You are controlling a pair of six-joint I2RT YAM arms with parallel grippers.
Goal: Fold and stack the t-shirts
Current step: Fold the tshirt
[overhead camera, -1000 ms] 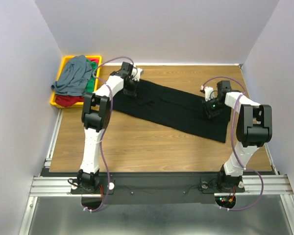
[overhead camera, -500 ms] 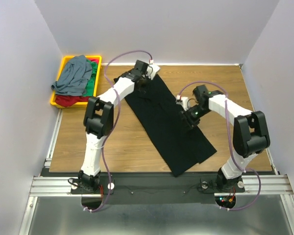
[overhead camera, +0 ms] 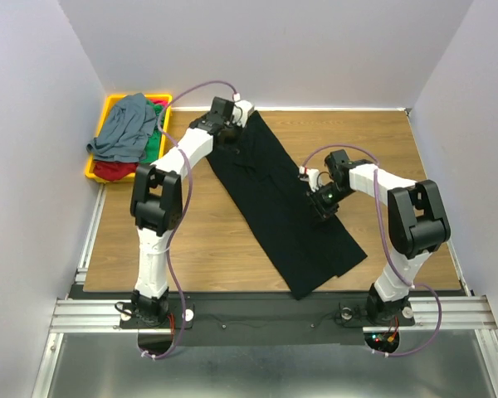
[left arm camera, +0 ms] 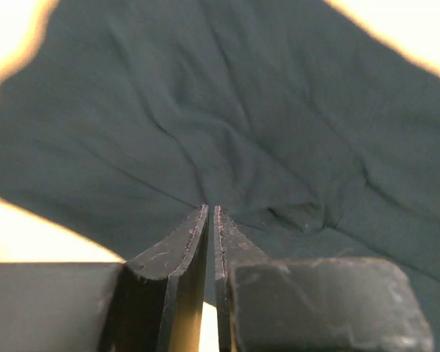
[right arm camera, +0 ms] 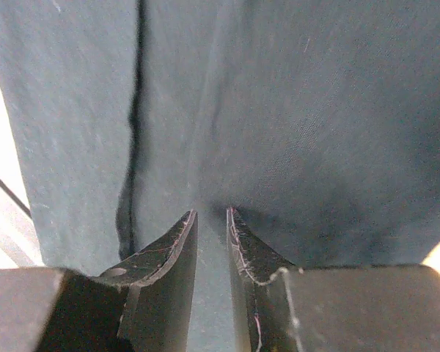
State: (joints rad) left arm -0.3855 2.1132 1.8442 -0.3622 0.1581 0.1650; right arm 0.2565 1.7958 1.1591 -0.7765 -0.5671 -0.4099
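The large black t-shirt (overhead camera: 274, 199), folded into a long strip, lies flat on the table from the far centre diagonally to the near right. My left gripper (overhead camera: 230, 133) sits at its far end. In the left wrist view the jaws (left arm camera: 210, 207) are nearly closed, empty above the black cloth (left arm camera: 242, 110), whose wrinkles run to the tips. My right gripper (overhead camera: 322, 203) is at the strip's right edge, about midway. Its jaws (right arm camera: 210, 213) stand a narrow gap apart with black cloth (right arm camera: 315, 110) between them. The slate grey-blue (overhead camera: 126, 126), green (overhead camera: 153, 145) and red (overhead camera: 112, 170) t-shirts lie heaped in the tray.
The yellow tray (overhead camera: 112, 101) stands at the far left, off the table's corner. Bare wood (overhead camera: 174, 240) lies left of the black strip and at the far right (overhead camera: 373, 141). The strip's near end (overhead camera: 309, 288) reaches the table's front edge.
The black shirt has swung from lying across the table to running diagonally toward the near edge. My right gripper came left and nearer with it. My left gripper stayed at the far end, lastly shifting slightly left.
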